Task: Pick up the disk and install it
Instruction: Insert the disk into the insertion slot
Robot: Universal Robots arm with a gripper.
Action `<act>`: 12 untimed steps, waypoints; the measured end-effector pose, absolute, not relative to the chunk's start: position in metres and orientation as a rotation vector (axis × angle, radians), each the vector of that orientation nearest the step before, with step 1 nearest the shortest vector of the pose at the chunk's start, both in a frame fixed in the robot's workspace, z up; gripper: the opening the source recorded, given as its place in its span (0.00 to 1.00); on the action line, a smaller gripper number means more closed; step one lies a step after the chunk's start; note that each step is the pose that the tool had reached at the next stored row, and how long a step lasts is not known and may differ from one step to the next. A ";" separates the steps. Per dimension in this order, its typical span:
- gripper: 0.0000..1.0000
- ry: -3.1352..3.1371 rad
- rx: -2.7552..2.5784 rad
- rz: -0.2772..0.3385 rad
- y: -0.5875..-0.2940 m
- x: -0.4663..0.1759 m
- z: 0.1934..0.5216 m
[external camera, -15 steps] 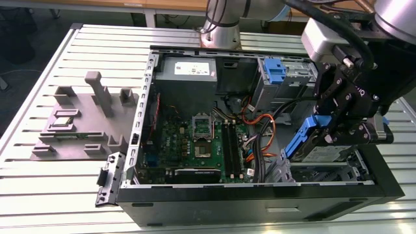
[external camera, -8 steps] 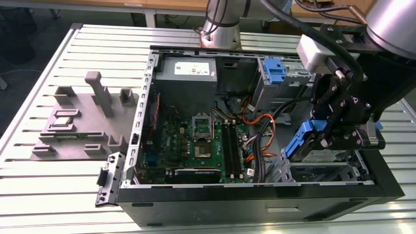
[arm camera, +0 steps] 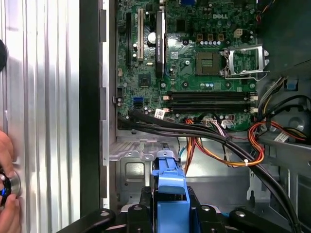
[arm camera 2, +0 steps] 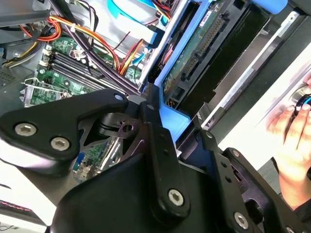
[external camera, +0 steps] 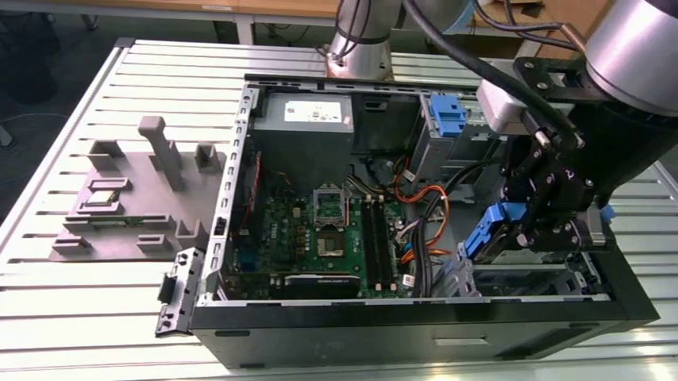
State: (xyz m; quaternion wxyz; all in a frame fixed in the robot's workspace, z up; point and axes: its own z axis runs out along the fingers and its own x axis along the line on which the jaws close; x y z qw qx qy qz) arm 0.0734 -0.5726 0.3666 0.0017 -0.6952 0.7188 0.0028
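The disk (external camera: 496,230) hangs in the gripper (external camera: 535,230) at the exterior view's right side of the open computer case (external camera: 424,329), just above the metal drive cage (external camera: 519,278) in that corner. It stands on edge rather than flat. In the second wrist view its green circuit side (arm camera 2: 204,48) faces the camera, with the blue rail (arm camera 2: 167,116) running along its near edge. The black fingers (arm camera 2: 154,126) are clamped onto that rail, and in the first wrist view the blue plastic (arm camera: 170,194) sits squeezed between them.

Below and beside the disk, bundles of black, orange and yellow cables (arm camera: 228,145) cross from the cage toward the motherboard (external camera: 329,230), whose socket and memory slots lie bare. The grey power supply (external camera: 307,115) sits at the far end of the case, and a separate blue bracket (external camera: 448,115) is fixed next to it.

Outside the case, grey holders (external camera: 138,190) stand on the slatted table (external camera: 85,302) at the exterior view's left. A person's hand (arm camera: 6,194) rests on the table close to the case wall, fingers around a small round metal object.
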 end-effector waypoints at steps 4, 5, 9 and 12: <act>0.36 2.256 -2.181 0.009 -0.573 0.073 0.362; 0.36 2.257 -2.181 0.009 -0.573 0.073 0.360; 0.36 2.257 -2.181 0.008 -0.573 0.073 0.357; 0.36 2.257 -2.181 0.008 -0.573 0.073 0.357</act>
